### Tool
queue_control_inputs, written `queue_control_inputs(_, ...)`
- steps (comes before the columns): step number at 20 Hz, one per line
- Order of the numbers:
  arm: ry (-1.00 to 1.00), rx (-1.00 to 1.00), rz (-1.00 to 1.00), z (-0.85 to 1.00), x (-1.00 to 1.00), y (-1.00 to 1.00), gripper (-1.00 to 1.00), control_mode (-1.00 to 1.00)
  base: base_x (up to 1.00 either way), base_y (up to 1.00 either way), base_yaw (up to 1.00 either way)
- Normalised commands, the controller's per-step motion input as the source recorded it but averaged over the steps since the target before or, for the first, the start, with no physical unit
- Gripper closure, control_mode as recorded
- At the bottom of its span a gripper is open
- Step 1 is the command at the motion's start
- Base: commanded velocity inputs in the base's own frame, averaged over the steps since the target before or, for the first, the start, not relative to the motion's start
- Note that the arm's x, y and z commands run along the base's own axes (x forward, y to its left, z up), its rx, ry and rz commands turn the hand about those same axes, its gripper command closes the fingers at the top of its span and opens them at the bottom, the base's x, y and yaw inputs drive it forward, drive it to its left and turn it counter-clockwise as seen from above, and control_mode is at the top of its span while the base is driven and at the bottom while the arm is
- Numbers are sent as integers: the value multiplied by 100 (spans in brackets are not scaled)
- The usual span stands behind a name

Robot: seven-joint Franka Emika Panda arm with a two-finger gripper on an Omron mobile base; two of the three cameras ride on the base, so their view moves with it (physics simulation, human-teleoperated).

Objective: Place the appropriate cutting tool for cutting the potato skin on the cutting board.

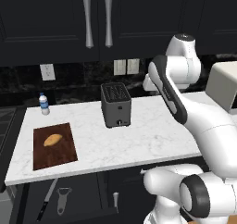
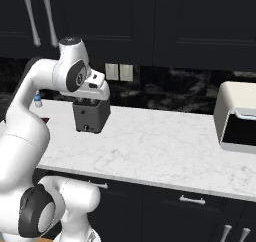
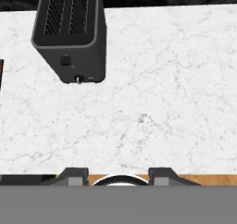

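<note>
Gripper [image 3: 118, 173] sits high over the white marble counter [image 3: 152, 107], dark fingertips [image 3: 74, 174] wide apart with nothing between them. Hand view looks down on the dark grey two-slot toaster [image 3: 69, 38], counter bare beside it. Left base view adds the flat reddish-brown wooden cutting board [image 1: 62, 153] at the counter's left end, small golden-tan potato [image 1: 53, 139] lying on it, and a clear water bottle [image 1: 44, 103] behind. Small grey metal peeler [image 1: 63, 199] lies below the counter's front edge, beside a long black-handled knife [image 1: 46, 201]. Right base view shows a cream boxy appliance [image 2: 239, 117] far right.
</note>
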Motion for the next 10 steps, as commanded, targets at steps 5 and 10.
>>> queue_control_inputs(5,0,1,0,0,-28,0,-100,-100,0,0,0)
queue_control_inputs(10,0,4,-1,0,-68,0,-100,-100,0,0,0)
